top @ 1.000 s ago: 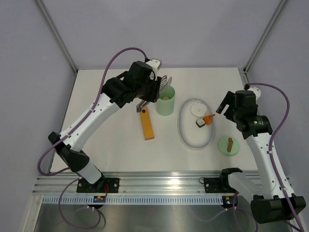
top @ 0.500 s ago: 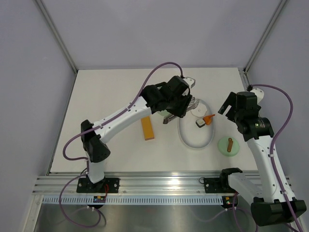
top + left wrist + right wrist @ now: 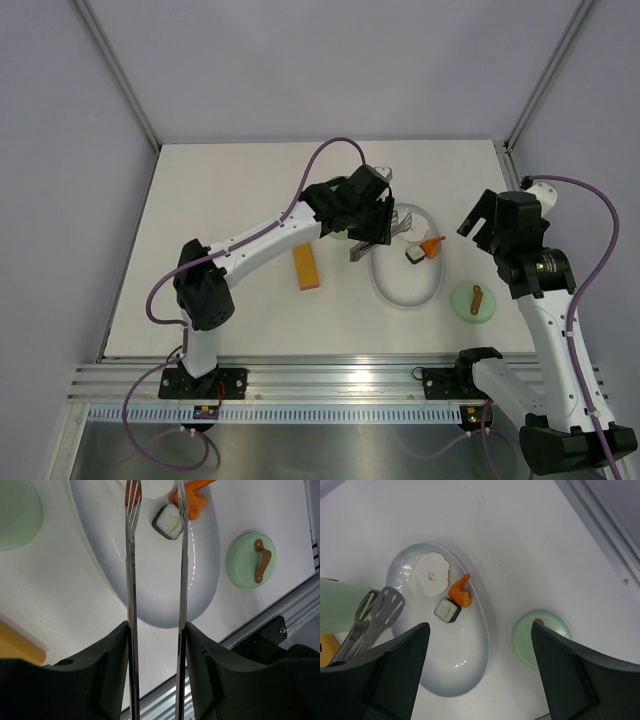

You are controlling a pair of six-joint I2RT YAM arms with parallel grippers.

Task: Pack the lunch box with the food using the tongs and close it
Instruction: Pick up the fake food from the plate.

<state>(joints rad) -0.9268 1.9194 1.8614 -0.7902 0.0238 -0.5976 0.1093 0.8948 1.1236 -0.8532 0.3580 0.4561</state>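
My left gripper [image 3: 372, 240] is shut on the tongs [image 3: 131, 580], whose two arms stand apart. Their tips hang over the white plate [image 3: 150, 610], either side of a dark-and-white cube [image 3: 168, 521]. An orange piece [image 3: 192, 502] lies on the plate, clear of the tongs, and a white rice ball [image 3: 431, 573] lies just beyond. The mint lunch box [image 3: 340, 611] stands left of the plate, mostly hidden under the left arm in the top view. Its green lid [image 3: 474, 302] with a brown handle lies right of the plate. Above the lid and plate my right gripper [image 3: 480, 680] is open and holds nothing.
A long orange block [image 3: 305, 267] lies on the table left of the plate. The metal rail [image 3: 280, 610] runs along the near edge of the table, close to the lid.
The left arm has swung right with the tongs, from over the lunch box to over the plate. The tong arms have spread a little. The right arm has hardly moved.
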